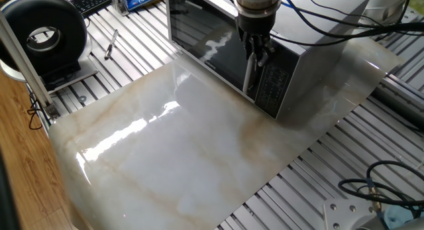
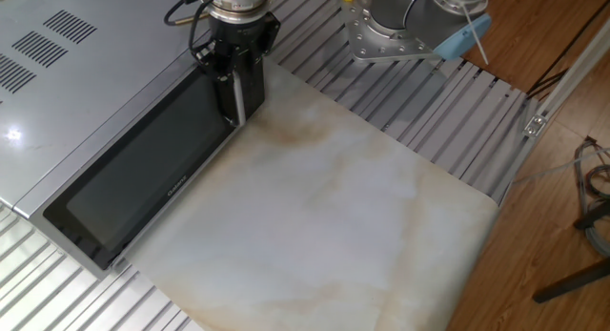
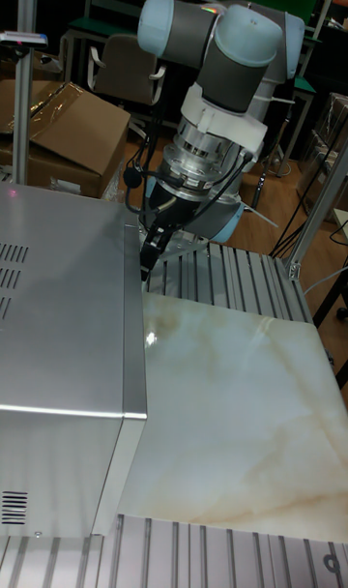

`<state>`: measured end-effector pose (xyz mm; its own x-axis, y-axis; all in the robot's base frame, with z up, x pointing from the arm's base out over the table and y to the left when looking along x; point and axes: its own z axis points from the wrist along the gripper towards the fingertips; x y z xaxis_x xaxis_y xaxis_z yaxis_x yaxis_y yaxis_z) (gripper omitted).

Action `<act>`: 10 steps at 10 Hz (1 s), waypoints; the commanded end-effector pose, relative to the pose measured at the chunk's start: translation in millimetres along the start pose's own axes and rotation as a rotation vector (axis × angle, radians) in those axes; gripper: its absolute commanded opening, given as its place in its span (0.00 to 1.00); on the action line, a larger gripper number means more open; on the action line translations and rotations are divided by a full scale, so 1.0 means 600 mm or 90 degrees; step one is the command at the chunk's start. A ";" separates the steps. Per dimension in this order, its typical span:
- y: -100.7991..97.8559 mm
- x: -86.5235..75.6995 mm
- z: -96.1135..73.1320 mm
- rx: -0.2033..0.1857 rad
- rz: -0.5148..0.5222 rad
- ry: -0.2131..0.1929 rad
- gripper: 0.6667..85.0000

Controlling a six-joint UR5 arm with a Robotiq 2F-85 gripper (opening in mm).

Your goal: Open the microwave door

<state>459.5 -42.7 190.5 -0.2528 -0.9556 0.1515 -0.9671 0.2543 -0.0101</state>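
bright overhead light | glare streaks on marble sheet (image 1: 165, 157) and microwave door (image 1: 209, 48) | focus sharp, perhaps softer at edges

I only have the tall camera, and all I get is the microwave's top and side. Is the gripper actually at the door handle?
Observer: Yes. One fixed view shows the gripper at the upper end of the vertical handle on the microwave door.
Operator: Is the door open at all?
Observer: No. In the other fixed view it lies flush with the front of the microwave, level with the keypad panel.
Operator: Are the fingers clamped on the bar?
Observer: I cannot tell. The other fixed view shows dark fingers on either side of the silver bar, but the contact itself is not visible.
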 end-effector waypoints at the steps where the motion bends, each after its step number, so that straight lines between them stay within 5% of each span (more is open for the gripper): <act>1: -0.002 -0.001 -0.002 0.001 0.010 0.006 0.42; 3: -0.017 0.002 0.000 0.021 0.017 0.025 0.00; 6: -0.050 0.001 -0.006 0.024 -0.008 0.030 0.00; 8: -0.042 -0.004 -0.020 0.035 0.010 0.045 0.00; 10: -0.022 -0.037 0.030 0.038 0.056 -0.019 0.00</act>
<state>480.2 -42.6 188.2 -0.2829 -0.9401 0.1904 -0.9591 0.2751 -0.0664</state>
